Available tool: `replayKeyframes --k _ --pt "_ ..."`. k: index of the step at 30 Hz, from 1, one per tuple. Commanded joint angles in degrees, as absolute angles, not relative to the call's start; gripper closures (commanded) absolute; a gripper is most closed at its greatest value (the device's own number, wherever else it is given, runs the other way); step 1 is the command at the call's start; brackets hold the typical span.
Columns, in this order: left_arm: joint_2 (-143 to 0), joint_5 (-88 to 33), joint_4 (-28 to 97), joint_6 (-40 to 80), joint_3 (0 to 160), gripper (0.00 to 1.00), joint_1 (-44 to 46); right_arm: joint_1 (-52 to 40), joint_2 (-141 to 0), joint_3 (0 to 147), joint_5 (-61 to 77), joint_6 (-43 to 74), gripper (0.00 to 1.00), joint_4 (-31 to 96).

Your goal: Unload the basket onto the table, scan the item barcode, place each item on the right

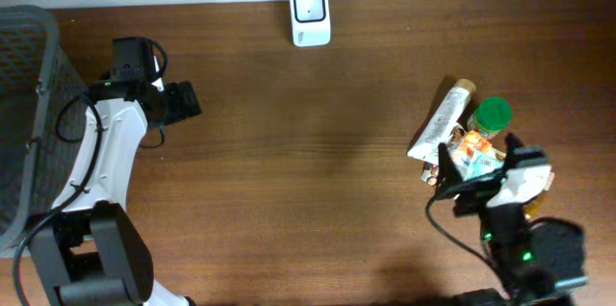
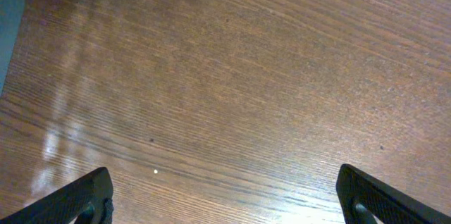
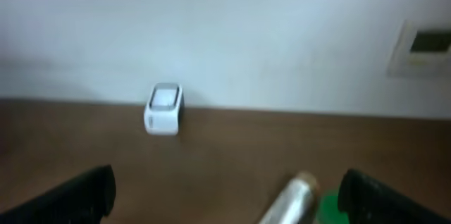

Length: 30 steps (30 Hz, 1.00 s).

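White tube (image 1: pixel 442 119), tan cap, beside green lid (image 1: pixel 493 114), left pincer (image 2: pixel 224 190) wide, right pincer (image 3: pixel 227 187) wide

The table (image 2: pixel 232 76) is dark wood grain with a faint gloss. The scanner (image 1: pixel 310 14) looks like smooth white plastic; the tube (image 1: pixel 441 121) is silvery.

It looks like a mock shop checkout: a wooden table (image 1: pixel 318 152) against a white wall (image 3: pixel 282 34), a barcode scanner (image 1: pixel 310 14) at 12 o'clock, a mesh basket (image 1: pixel 21 104) at 9 o'clock and packaged goods (image 1: pixel 440 123) at 4 o'clock.
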<state>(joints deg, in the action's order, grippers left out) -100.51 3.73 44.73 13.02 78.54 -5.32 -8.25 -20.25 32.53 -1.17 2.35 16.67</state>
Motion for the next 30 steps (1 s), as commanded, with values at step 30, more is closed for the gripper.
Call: replayKeyframes --k 30 --pt "-100.36 4.36 44.66 12.49 78.37 0.01 -5.52 -8.19 -0.21 0.32 -0.54 1.91 0.02 4.69"
